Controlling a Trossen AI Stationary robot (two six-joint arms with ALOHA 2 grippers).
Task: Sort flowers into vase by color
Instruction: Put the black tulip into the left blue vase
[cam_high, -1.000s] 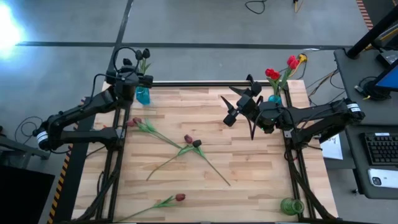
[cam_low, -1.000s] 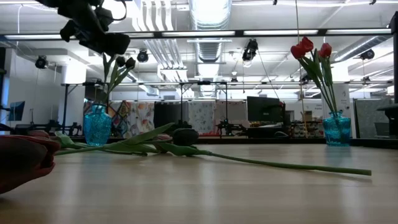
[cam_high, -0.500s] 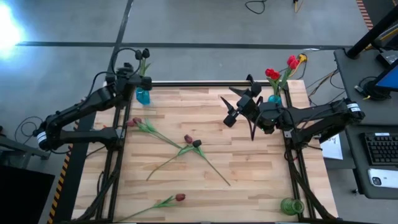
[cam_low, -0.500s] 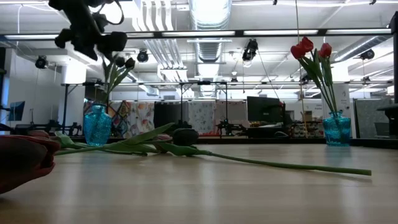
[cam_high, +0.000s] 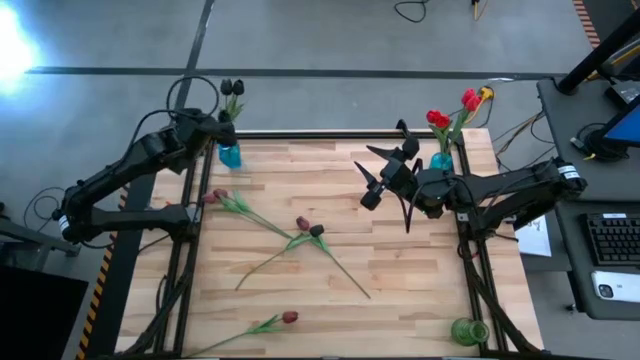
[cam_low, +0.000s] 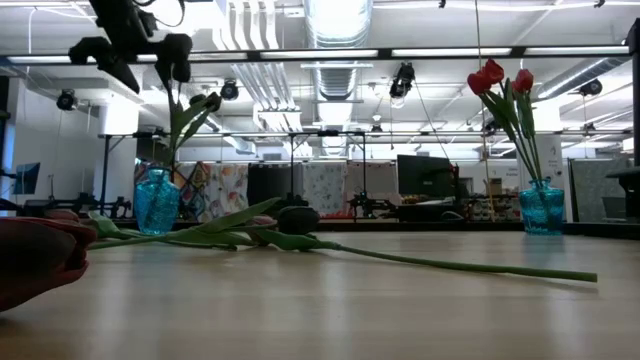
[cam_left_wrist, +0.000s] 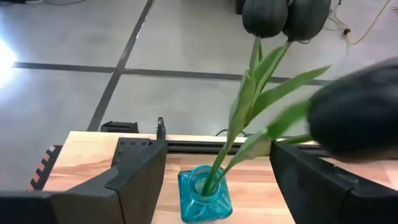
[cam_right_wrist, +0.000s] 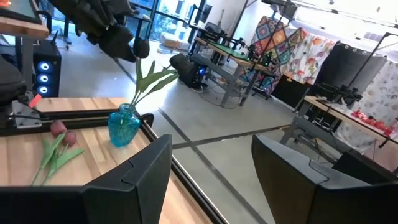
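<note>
We see the left gripper (cam_high: 212, 122) up above the blue vase (cam_high: 229, 153) at the table's (cam_high: 400, 270) far left corner, its fingers spread wide and holding nothing. Three black tulips (cam_left_wrist: 283, 15) stand in that vase, stems down in the neck, heads well above it. In the left wrist view the fingers (cam_left_wrist: 134, 174) flank the vase without touching it.

The right gripper (cam_high: 378, 172) hovers over the far right part of the table, near the second blue vase (cam_high: 441, 157), which holds the red tulips (cam_high: 440, 118). Its fingers stand apart with nothing between them.

Loose flowers lie on the wood: two maroon ones (cam_high: 220, 197) near the left edge, a maroon (cam_high: 302, 224) and a black one (cam_high: 316, 230) crossing at the middle, and a red one (cam_high: 289, 317) near the front edge. A green vase (cam_high: 466, 330) sits at the front right corner
</note>
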